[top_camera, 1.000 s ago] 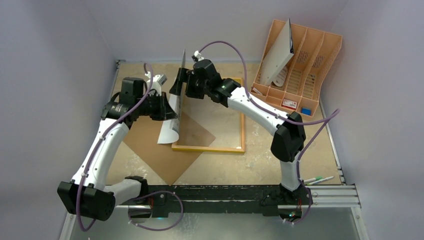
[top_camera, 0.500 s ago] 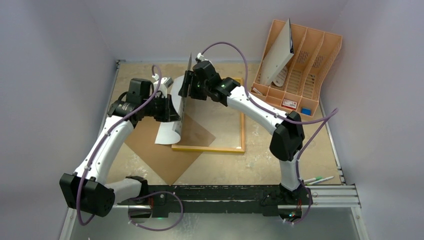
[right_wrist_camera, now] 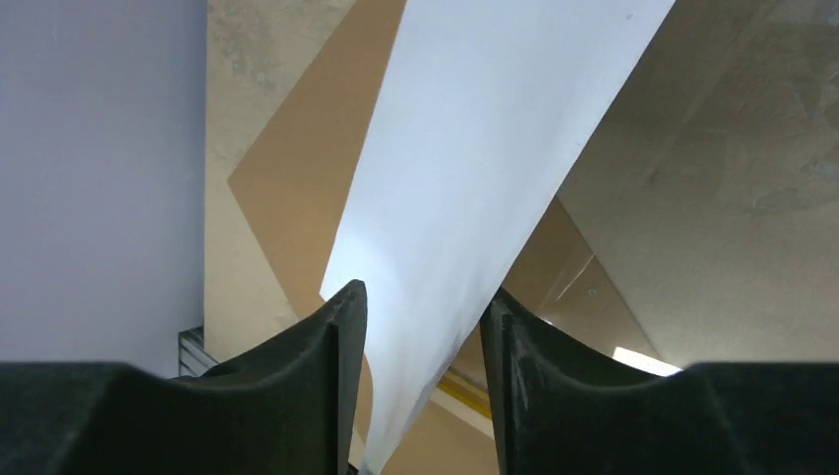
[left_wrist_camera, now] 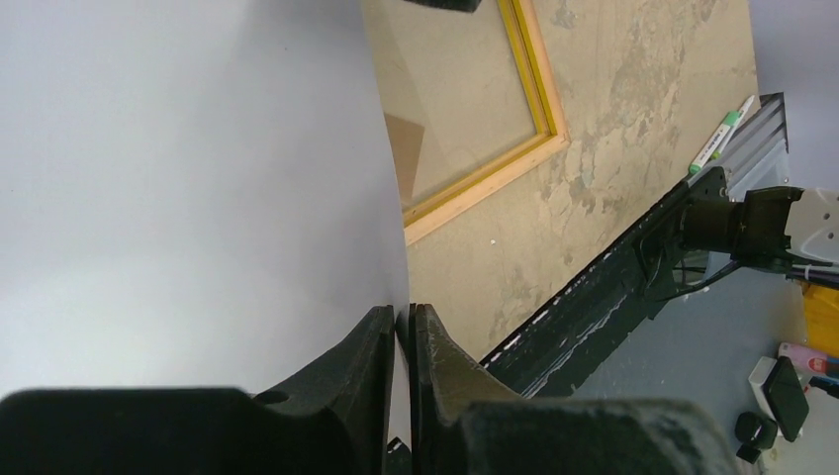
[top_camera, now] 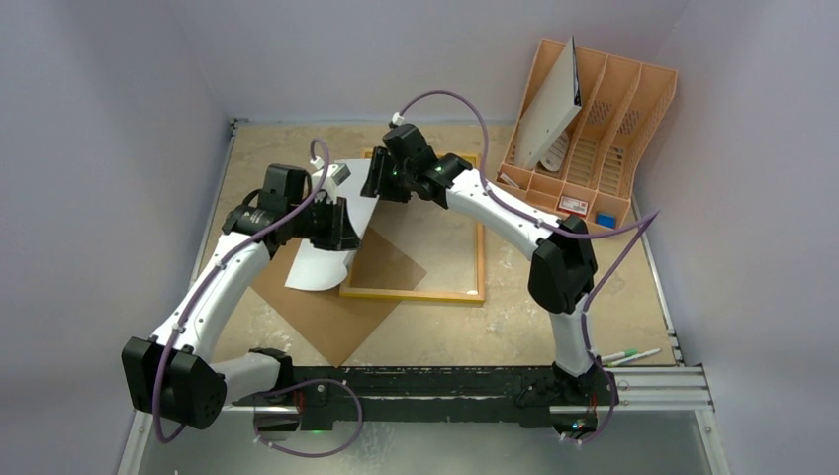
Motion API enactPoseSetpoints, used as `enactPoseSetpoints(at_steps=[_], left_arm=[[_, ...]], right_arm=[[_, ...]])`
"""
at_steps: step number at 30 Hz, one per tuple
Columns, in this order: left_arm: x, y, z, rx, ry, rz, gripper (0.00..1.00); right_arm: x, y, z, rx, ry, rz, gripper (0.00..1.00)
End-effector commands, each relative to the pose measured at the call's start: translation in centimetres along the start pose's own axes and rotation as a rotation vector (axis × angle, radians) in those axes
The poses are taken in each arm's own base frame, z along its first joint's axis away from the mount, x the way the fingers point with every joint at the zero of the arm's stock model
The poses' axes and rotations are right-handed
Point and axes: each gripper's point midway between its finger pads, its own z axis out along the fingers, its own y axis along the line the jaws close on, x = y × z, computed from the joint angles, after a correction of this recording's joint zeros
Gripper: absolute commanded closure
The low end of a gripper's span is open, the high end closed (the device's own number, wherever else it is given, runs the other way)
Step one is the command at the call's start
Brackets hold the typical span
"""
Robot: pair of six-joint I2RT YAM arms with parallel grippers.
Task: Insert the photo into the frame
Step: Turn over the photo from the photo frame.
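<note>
Since a second ago the photo (top_camera: 317,259) has swung from standing nearly on edge to leaning over leftward, white back up, and both arms have shifted with it. It now hangs over the left rail of the frame (top_camera: 482,247), with its near end curling down onto the brown backing board (top_camera: 317,315) on the counter (top_camera: 514,327). The left jaws are clamped on one edge of the sheet. The right jaws stand apart astride its far end, not pinching it. Laying it in well probably calls for the right jaws to take hold first. Both arms could then carry the sheet rightward and lower it flat, square to the rails, without creasing the curl.
</note>
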Motion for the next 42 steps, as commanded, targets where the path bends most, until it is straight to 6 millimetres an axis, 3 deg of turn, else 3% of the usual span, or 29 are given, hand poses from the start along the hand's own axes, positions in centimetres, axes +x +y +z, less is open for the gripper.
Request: enactPoseSetpoints(at_steps=[1, 5, 8, 12, 15, 19, 26, 33, 38, 42], left_arm=[[-0.7, -0.7, 0.3, 0.045, -0.035, 0.057, 0.85], [-0.6, -0.8, 0.4, 0.055, -0.035, 0.059, 0.85], [-0.7, -0.8, 0.6, 0.06, -0.035, 0.055, 0.85], [-1.0, -1.0, 0.7, 0.071, -0.034, 0.049, 0.73], [-1.7, -1.2, 0.5, 0.072, -0.055, 0.049, 0.53], [-3.2, -1.3, 0.1, 0.049, -0.105, 0.042, 0.41], [-4.9, 1.8, 1.0, -0.116, -0.171, -0.052, 0.38], [-4.2, 6.2, 3.1, -0.305, -0.139, -0.183, 0.39], [-3.4, 8.7, 4.4, -0.399, -0.113, -0.242, 0.4], [-2.9, 10.3, 5.0, -0.47, -0.097, -0.276, 0.41]], right_arm=[[-0.4, -0.5, -0.8, -0.014, 0.003, 0.033, 0.58], [-0.2, -1.8, -0.8, -0.022, 0.021, 0.054, 0.86], [0.4, -2.8, -0.6, -0.024, 0.047, 0.068, 1.0], [0.5, -3.9, -0.6, -0.017, 0.048, 0.071, 1.0], [-0.3, -5.0, -1.0, -0.016, 0.031, 0.05, 1.0], [-1.0, -7.7, -1.8, -0.008, 0.004, 0.03, 1.0], [-1.9, -14.1, -3.4, 0.057, -0.049, -0.02, 1.0], [-1.8, -19.8, -4.2, 0.11, 0.0, -0.134, 1.0], [-1.4, -21.1, -3.7, 0.093, 0.067, -0.176, 1.0], [-0.9, -20.8, -2.8, 0.055, 0.091, -0.157, 1.0]])
